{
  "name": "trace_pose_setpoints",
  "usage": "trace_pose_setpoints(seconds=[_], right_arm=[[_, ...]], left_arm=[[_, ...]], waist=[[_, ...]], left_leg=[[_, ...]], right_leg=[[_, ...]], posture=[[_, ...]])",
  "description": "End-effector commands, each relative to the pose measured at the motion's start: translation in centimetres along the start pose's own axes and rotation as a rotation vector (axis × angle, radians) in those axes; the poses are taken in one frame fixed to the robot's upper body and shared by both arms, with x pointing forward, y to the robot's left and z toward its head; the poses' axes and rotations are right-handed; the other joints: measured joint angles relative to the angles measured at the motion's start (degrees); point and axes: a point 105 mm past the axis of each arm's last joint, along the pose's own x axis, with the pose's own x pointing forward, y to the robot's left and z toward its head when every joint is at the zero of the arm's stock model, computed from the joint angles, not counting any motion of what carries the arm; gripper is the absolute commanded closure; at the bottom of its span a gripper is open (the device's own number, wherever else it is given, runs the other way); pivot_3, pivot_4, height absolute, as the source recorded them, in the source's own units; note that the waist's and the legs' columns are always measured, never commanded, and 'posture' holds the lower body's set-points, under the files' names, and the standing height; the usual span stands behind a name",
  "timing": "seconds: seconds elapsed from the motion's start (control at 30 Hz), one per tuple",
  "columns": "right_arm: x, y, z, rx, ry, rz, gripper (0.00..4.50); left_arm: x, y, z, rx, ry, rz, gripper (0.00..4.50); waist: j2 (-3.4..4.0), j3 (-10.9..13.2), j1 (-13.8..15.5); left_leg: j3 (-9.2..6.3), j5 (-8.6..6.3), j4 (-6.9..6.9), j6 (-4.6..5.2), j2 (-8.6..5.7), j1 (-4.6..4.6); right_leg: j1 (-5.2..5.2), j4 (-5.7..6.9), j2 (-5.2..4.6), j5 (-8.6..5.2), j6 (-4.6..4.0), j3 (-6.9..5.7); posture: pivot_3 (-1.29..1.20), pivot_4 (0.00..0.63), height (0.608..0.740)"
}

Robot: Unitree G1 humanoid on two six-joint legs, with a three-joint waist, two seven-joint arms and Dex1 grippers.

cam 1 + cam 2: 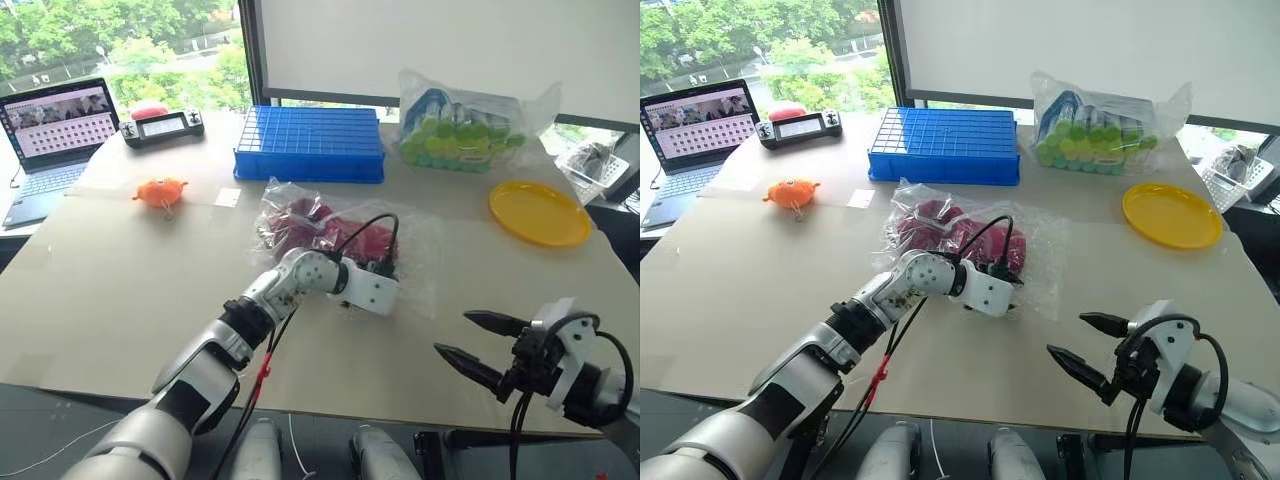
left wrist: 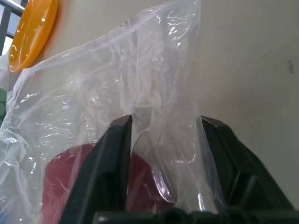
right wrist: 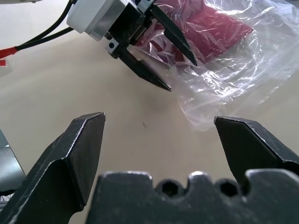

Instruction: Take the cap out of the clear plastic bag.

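Observation:
The clear plastic bag lies crumpled in the middle of the table, with the dark red cap inside it. My left gripper is at the bag's near edge, open, one finger over the film and the other on the table side. In the left wrist view, loose plastic stands between the two fingers, and the cap shows behind the film. My right gripper hovers open near the table's front right edge, apart from the bag and holding nothing.
Behind the bag stands a blue tray. A puffed bag of green and blue items and a yellow plate are at the back right. An orange toy, a laptop and a handheld controller sit to the left.

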Motion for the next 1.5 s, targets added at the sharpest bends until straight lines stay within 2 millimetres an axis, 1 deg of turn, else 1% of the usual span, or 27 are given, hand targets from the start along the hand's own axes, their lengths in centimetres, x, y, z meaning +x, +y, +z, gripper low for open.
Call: trace_pose_setpoints(seconds=[0.03, 0.1, 0.27, 0.37, 0.43, 0.53, 0.57, 0.63, 0.7, 0.73, 0.83, 0.87, 0.93, 1.0, 1.07, 1.13, 1.23, 1.33, 1.4, 1.43, 1.5], right_arm=[[-0.1, 0.0, 0.7, -0.031, -0.031, -0.009, 0.0], [0.0, -0.1, 0.7, -0.03, -0.03, -0.01, 0.0], [0.1, -0.2, 0.6, -0.027, -0.029, -0.014, 0.0], [0.3, -0.3, 0.6, -0.025, -0.021, -0.016, 0.0], [0.3, -0.4, 0.7, -0.027, -0.021, -0.016, 0.0], [0.3, -0.9, 0.9, -0.035, -0.018, -0.012, 0.0], [0.3, -1.0, 0.9, -0.037, -0.016, -0.01, 0.0], [0.5, -1.4, 0.9, -0.045, -0.004, -0.006, 0.0], [0.8, -1.5, 1.2, -0.051, -0.006, 0.012, 0.0], [0.9, -1.6, 1.3, -0.053, -0.008, 0.018, 0.0], [1.3, -2.0, 1.6, -0.065, -0.005, 0.037, 0.0], [1.4, -2.2, 1.7, -0.07, -0.003, 0.042, 0.0], [1.7, -2.5, 1.8, -0.079, -0.001, 0.051, 0.0], [2.2, -2.9, 1.9, -0.087, 0.0, 0.06, 0.0], [2.7, -3.2, 2.1, -0.097, 0.0, 0.07, 0.0], [3.3, -3.2, 2.4, -0.108, -0.007, 0.089, 0.0], [3.8, -2.8, 2.8, -0.117, -0.015, 0.123, 0.0], [4.2, -2.6, 3.0, -0.123, -0.019, 0.145, 0.0], [4.4, -2.4, 2.9, -0.126, -0.017, 0.157, 0.0], [4.5, -2.4, 2.9, -0.126, -0.017, 0.161, 0.0], [4.8, -2.3, 2.9, -0.126, -0.019, 0.166, 0.0]], left_arm=[[-0.3, 0.9, 1.0, 0.032, -0.039, 0.042, 3.6], [-0.3, 0.9, 1.1, 0.037, -0.041, 0.04, 4.38], [-0.4, 1.1, 1.4, 0.045, -0.06, 0.057, 4.38], [-1.2, 1.5, 1.8, 0.055, -0.097, 0.094, 4.38], [-2.7, 2.3, 1.3, 0.043, -0.115, 0.155, 4.38], [-7.3, 3.1, -1.7, 0.116, -0.064, 0.232, 4.38], [-8.4, 3.2, -2.4, 0.131, -0.05, 0.244, 4.38], [-11.2, 4.0, -4.2, 0.185, 0.028, 0.272, 4.38], [-13.7, 4.6, -5.5, 0.189, 0.074, 0.287, 4.38], [-14.4, 4.7, -5.9, 0.195, 0.09, 0.29, 4.38], [-17.6, 3.6, -7.5, 0.198, 0.134, 0.267, 4.38], [-18.4, 2.8, -7.8, 0.188, 0.131, 0.254, 4.38], [-19.3, 1.0, -8.3, 0.215, 0.132, 0.199, 4.38], [-19.8, -0.7, -8.4, 0.238, 0.119, 0.159, 4.38], [-19.7, -1.4, -7.9, 0.274, 0.081, 0.162, 4.38], [-19.6, -2.6, -7.4, 0.321, 0.042, 0.135, 4.38], [-20.3, -4.3, -7.8, 0.314, 0.047, 0.103, 4.38], [-21.5, -4.7, -8.6, 0.284, 0.093, 0.118, 4.38], [-22.8, -3.9, -9.5, 0.245, 0.164, 0.177, 4.38], [-23.5, -3.7, -10.0, 0.221, 0.2, 0.201, 4.15], [-24.4, -4.1, -10.7, 0.185, 0.243, 0.208, 3.8]], waist=[[0.0, 0.0, -0.02], [0.0, 0.0, -0.02], [0.0, 0.0, -0.01], [0.0, 0.0, -0.01], [0.0, 0.0, -0.04], [0.01, 0.0, -0.74], [0.01, 0.0, -1.11], [0.01, 0.0, -1.53], [0.0, 0.01, -1.57], [-0.02, 0.02, -1.56], [-0.02, 0.02, -0.96], [-0.02, 0.02, -0.97], [-0.01, 0.02, -1.19], [-0.01, 0.02, -1.35], [-0.01, 0.02, -1.47], [-0.01, 0.02, -1.31], [-0.01, 0.02, -1.01], [-0.01, 0.02, -0.99], [-0.01, 0.02, -1.02], [-0.01, 0.02, -1.05], [-0.01, 0.02, -1.13]], left_leg=[[0.0, 0.0, 0.0, 0.0, 0.0, 0.0], [0.0, 0.0, 0.0, 0.0, 0.0, 0.0], [0.0, 0.0, 0.0, 0.0, 0.0, 0.0], [0.0, 0.0, 0.0, 0.0, 0.0, 0.0], [0.0, 0.0, 0.0, 0.0, 0.0, 0.0], [0.0, 0.0, -0.02, 0.0, 0.01, 0.03], [0.0, 0.0, -0.04, 0.0, 0.02, 0.09], [0.0, 0.0, -0.09, 0.0, 0.01, 0.17], [0.0, 0.02, -0.08, -0.02, 0.0, 0.16], [0.01, 0.02, -0.07, -0.02, 0.0, 0.15], [0.01, 0.02, -0.07, -0.03, 0.0, 0.1], [0.01, 0.02, -0.09, -0.03, 0.01, 0.08], [0.02, 0.01, -0.11, -0.03, 0.02, 0.07], [0.02, 0.01, -0.14, -0.03, 0.03, 0.08], [0.02, 0.02, -0.14, -0.03, 0.03, 0.08], [0.04, 0.02, -0.1, -0.04, 0.04, 0.08], [0.03, 0.02, -0.11, -0.04, 0.04, 0.08], [0.03, 0.02, -0.11, -0.04, 0.05, 0.05], [0.04, 0.02, -0.11, -0.04, 0.05, 0.04], [0.03, 0.02, -0.11, -0.04, 0.05, 0.04], [0.03, 0.02, -0.11, -0.04, 0.05, 0.06]], right_leg=[[0.0, 0.0, 0.0, 0.0, 0.0, 0.0], [0.0, 0.0, 0.0, 0.0, 0.0, 0.0], [0.0, 0.0, 0.0, 0.0, 0.0, 0.0], [0.0, 0.0, 0.0, 0.0, 0.0, 0.0], [0.0, 0.0, 0.0, 0.0, 0.0, 0.0], [-0.02, 0.01, 0.0, 0.0, -0.01, 0.01], [-0.01, 0.01, 0.0, 0.01, -0.01, 0.03], [0.02, 0.05, 0.0, 0.01, -0.01, 0.03], [0.02, 0.06, 0.0, 0.0, 0.0, 0.03], [0.03, 0.06, -0.01, 0.0, 0.0, 0.03], [0.03, 0.04, -0.01, -0.02, 0.01, -0.01], [0.02, 0.04, -0.01, -0.04, 0.02, -0.01], [-0.01, 0.03, -0.01, -0.04, 0.0, 0.0], [-0.02, 0.03, -0.01, -0.03, -0.03, -0.01], [-0.01, 0.04, -0.01, -0.03, -0.03, -0.01], [-0.01, 0.06, -0.01, -0.03, -0.03, 0.0], [-0.01, 0.07, -0.01, -0.02, -0.05, -0.02], [-0.05, 0.07, -0.01, 0.02, -0.12, -0.03], [-0.07, 0.07, -0.01, 0.01, -0.11, -0.03], [-0.07, 0.09, -0.01, 0.0, -0.1, -0.03], [-0.07, 0.12, -0.01, -0.02, -0.05, -0.03]], posture=[[0.0, 0.15, 0.713], [0.0, 0.15, 0.713], [0.0, 0.15, 0.713], [0.0, 0.15, 0.713], [0.0, 0.15, 0.713], [0.0, 0.15, 0.713], [0.0, 0.15, 0.713], [0.0, 0.15, 0.713], [0.0, 0.15, 0.713], [0.0, 0.15, 0.713], [0.0, 0.15, 0.713], [0.0, 0.15, 0.713], [0.0, 0.15, 0.713], [0.0, 0.15, 0.713], [0.0, 0.15, 0.713], [0.0, 0.15, 0.713], [0.0, 0.15, 0.713], [0.0, 0.15, 0.713], [0.0, 0.15, 0.713], [0.0, 0.15, 0.713], [0.0, 0.15, 0.713]])
